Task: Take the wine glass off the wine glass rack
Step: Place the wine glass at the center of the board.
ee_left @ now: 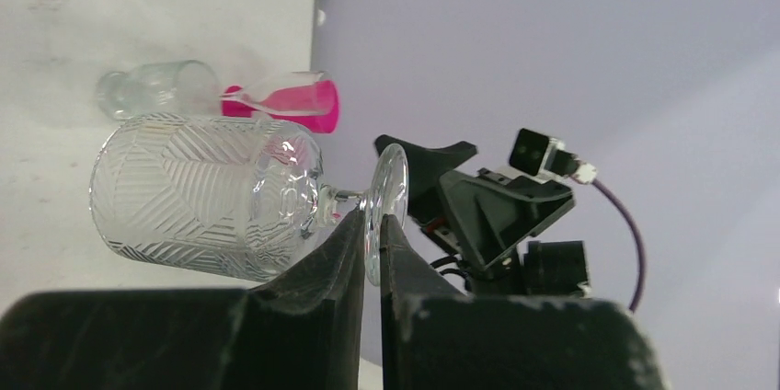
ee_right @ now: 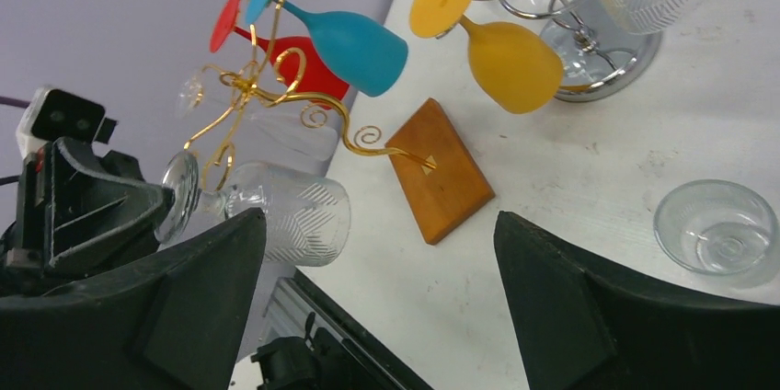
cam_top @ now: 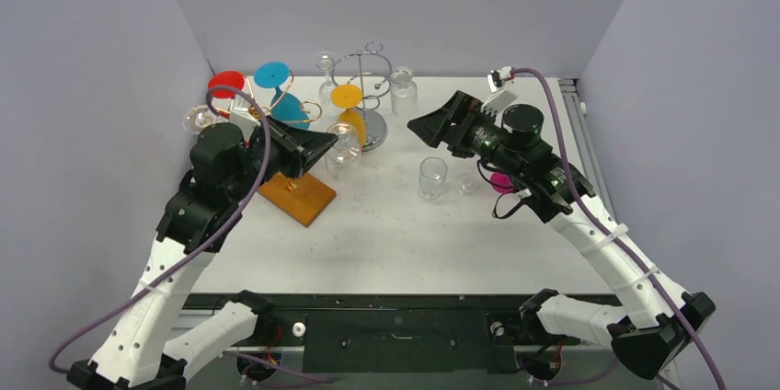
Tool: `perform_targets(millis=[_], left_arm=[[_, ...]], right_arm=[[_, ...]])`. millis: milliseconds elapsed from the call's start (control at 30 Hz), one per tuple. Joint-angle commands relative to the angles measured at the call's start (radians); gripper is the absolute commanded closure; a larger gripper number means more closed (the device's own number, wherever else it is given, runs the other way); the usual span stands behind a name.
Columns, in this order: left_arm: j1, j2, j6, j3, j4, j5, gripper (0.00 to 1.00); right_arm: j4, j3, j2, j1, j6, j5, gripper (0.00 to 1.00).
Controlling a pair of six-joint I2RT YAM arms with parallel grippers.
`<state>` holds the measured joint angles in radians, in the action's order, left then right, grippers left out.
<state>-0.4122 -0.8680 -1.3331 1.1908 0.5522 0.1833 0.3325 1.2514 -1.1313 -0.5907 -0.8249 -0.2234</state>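
White table (cam_top: pixel 405 243), lavender walls: your left gripper (ee_left: pixel 371 252) holds the wine glass (ee_left: pixel 207 197) in the air between two racks.

Around it, the gold rack (ee_right: pixel 248 86) on its wooden base (cam_top: pixel 296 195) stands just to its left. The silver rack (cam_top: pixel 368 86) is close behind, its yellow glass (cam_top: pixel 349 119) hanging just beside the bowl. A blue glass (cam_top: pixel 290 107) and a red glass (cam_top: pixel 226 84) hang further back. A clear glass (cam_top: pixel 433 177) stands mid-table and a pink glass (cam_top: pixel 501 182) lies under your right arm, both well apart. The wine glass hangs upside down, long axis upright, mouth pointing down. Your left fingers are clenched on its foot. Your right gripper (ee_right: pixel 382 261) is spread wide with nothing in it.
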Motion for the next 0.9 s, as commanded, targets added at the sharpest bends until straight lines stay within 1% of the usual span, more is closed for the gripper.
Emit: perform_targets(millis=[0, 133, 267, 367, 567, 700, 867], left_arm=[[-0.053, -0.08, -0.081, 0.132, -0.28, -0.042, 1.0], [-0.057, -0.146, -0.144, 0.177, -0.371, -0.018, 1.0], [-0.065, -0.196, -0.202, 0.194, -0.469, 0.0, 1.0], [-0.081, -0.227, -0.233, 0.206, -0.509, 0.003, 1.0], [-0.117, -0.276, -0.279, 0.221, -0.599, 0.005, 1.0], [-0.141, -0.308, -0.289, 0.245, -0.622, 0.003, 1.0], [-0.156, -0.331, -0.297, 0.268, -0.643, 0.003, 1.0]], right_arm=[[-0.263, -0.093, 0.08, 0.005, -0.063, -0.046, 0.09], [-0.487, -0.211, 0.147, 0.011, -0.122, -0.067, 0.02], [-0.63, -0.27, 0.171, 0.026, -0.168, -0.094, 0.0], [-0.733, -0.301, 0.153, 0.043, -0.237, -0.13, 0.0], [-0.946, -0.34, 0.068, 0.059, -0.358, -0.187, 0.0], [-1.006, -0.351, 0.037, 0.064, -0.393, -0.192, 0.0], [-1.019, -0.356, 0.017, 0.069, -0.405, -0.191, 0.0]])
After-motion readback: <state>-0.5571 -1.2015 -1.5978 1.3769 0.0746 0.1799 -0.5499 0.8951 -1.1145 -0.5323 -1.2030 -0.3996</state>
